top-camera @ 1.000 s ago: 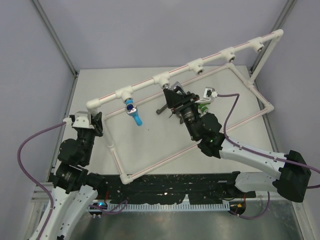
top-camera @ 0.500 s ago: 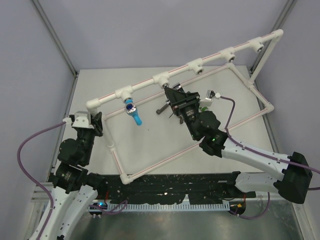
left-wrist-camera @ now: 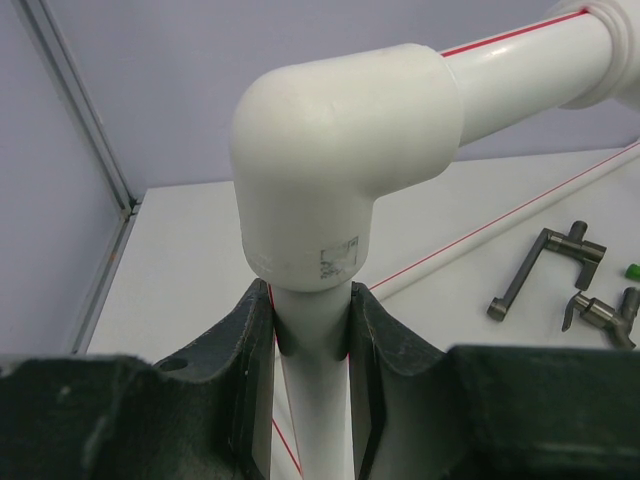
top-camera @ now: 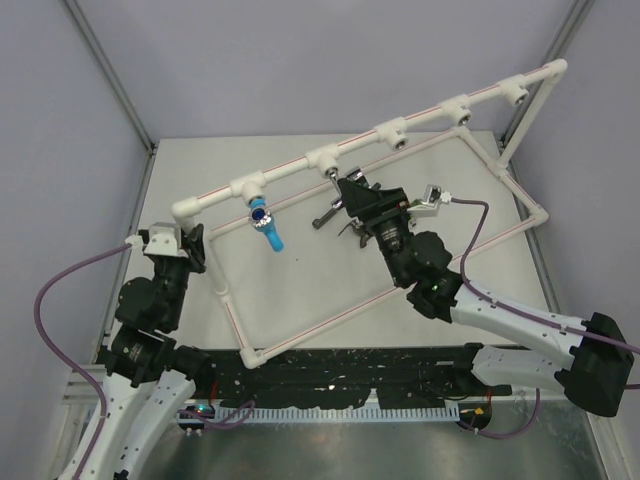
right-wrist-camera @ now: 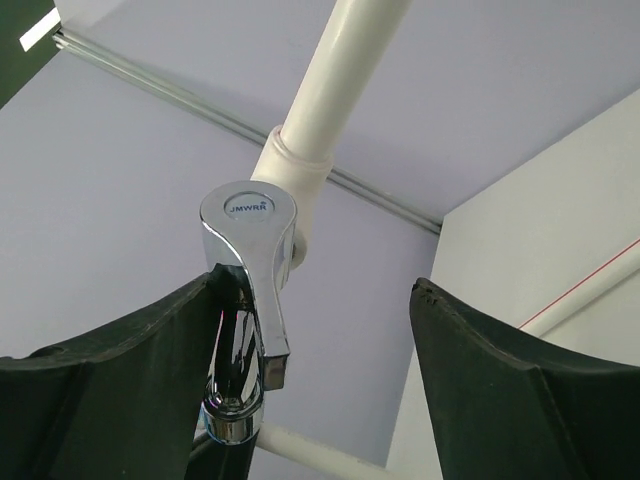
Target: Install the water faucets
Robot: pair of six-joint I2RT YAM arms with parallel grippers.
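Soft, even light fills all views; shadows on the bench [top-camera: 200, 170] are faint. The chrome faucet [right-wrist-camera: 245, 300] carries bright mirror streaks, the white pipe [left-wrist-camera: 340, 170] a mild sheen. Near fingers [right-wrist-camera: 480, 380] at both wrists look dark and blurred.

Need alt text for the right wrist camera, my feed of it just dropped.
A shiny chrome faucet with a blue JMWRR badge hangs at a socket of the white pipe frame, seen from below. The right end effector is open: one finger is right beside the faucet, the other well clear. Behind are a lilac wall and a metal rail.
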